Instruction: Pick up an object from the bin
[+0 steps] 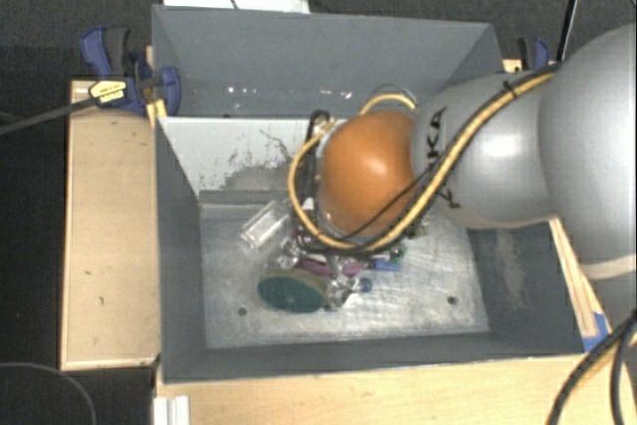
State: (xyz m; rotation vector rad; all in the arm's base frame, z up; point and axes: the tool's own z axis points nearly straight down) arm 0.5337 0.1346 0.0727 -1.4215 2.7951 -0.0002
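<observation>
My gripper (336, 276) is low in the middle of the bin, mostly hidden under the arm's orange cover. It stands right over a small cluster of things. A dark green oval disc (289, 294) lies flat on the bin floor just left of it, touching or nearly touching it. A purple piece (317, 264) and a green piece (394, 258) peek out from beneath the wrist. A clear plastic object (261, 226) lies up and to the left, apart from the gripper.
The arm comes in from the right and hides the bin's middle and right back part. Bare floor shows along the front and in the right part of the bin. The sloped left wall is close to the clear object.
</observation>
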